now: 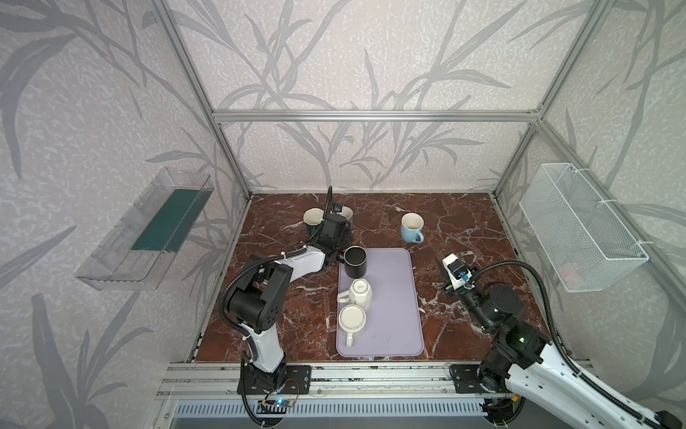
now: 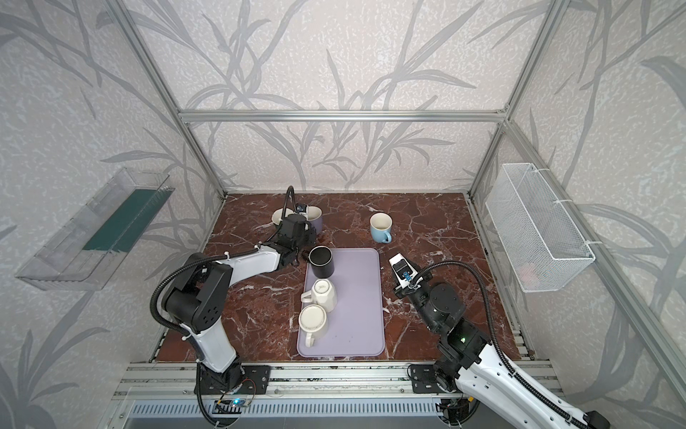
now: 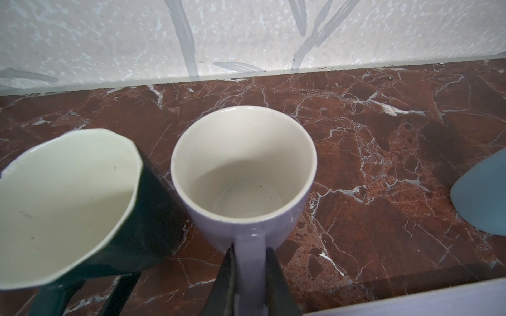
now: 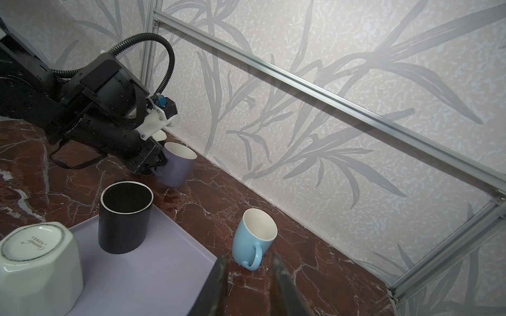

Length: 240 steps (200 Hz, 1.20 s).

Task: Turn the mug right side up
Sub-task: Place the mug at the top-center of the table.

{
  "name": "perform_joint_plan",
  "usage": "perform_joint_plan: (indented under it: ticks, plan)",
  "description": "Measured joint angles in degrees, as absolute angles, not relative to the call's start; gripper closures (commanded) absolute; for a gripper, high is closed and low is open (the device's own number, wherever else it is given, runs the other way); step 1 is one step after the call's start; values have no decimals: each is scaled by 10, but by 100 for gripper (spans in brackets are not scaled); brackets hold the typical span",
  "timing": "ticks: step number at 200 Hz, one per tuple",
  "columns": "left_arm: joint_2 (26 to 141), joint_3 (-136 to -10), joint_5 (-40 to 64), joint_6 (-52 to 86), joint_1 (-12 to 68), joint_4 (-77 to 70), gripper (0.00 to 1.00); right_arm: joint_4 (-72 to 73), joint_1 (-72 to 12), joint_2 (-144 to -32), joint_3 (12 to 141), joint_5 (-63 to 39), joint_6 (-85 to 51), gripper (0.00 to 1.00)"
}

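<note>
Clamps the left hand (image 3: 250, 254) on the handle of the lilac mug (image 3: 243, 175), jaws closed against both sides of the loop. Finds that mug mouth-up at the back of the counter (image 1: 464, 230), held just above the surface, just beside the dark green mug (image 3: 68, 205); cannot tell whether touching. Holds the right hand (image 4: 249, 255) narrowly parted and empty, well above the counter beside the tray (image 1: 393, 315), short of the blue mug (image 4: 253, 236). Judges the turn complete for the lilac mug, with only the set-down and release outstanding. Beware of tipping or dragging the lilac mug on opening: caused by a pad catching inside the handle loop or by a sideways retreat. Beware of knocking the dark green mug: caused by the tight spacing and by the bulk of the left wrist above both rims. Expect sliding rather than holding on the polished face, given glazed ceramic on smooth stone. Note two white mugs base-up on the tray, an octagonal mug (image 1: 360, 293) and a round mug (image 1: 352, 320), in a row with an upright black mug (image 1: 355, 262); risks a bump against the black mug on any reach from the left. Shows a red-brown marble-pattern counter with white veins, glossy and level. Encloses the cell in pale walls printed with grey leaves, an aluminium frame (image 1: 371, 116), a wire basket (image 1: 582, 226) on one side wall and a clear bin (image 1: 148, 234) on the opposite one.
</note>
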<state>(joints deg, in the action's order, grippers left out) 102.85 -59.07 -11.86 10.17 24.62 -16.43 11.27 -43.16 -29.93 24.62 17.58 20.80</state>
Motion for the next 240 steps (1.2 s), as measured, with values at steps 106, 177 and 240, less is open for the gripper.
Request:
perform_joint_plan:
  ticks: [106, 177, 240]
  plan:
    - [1047, -571, -119, 103, 246, -185, 100, 112, -432, -299, 246, 180, 208, 73]
    - [1047, -571, -118, 103, 246, -185, 82, 112, -432, -298, 246, 180, 208, 73]
    - [1047, -571, -117, 107, 246, -197, 72, 112, -432, -295, 246, 180, 208, 72]
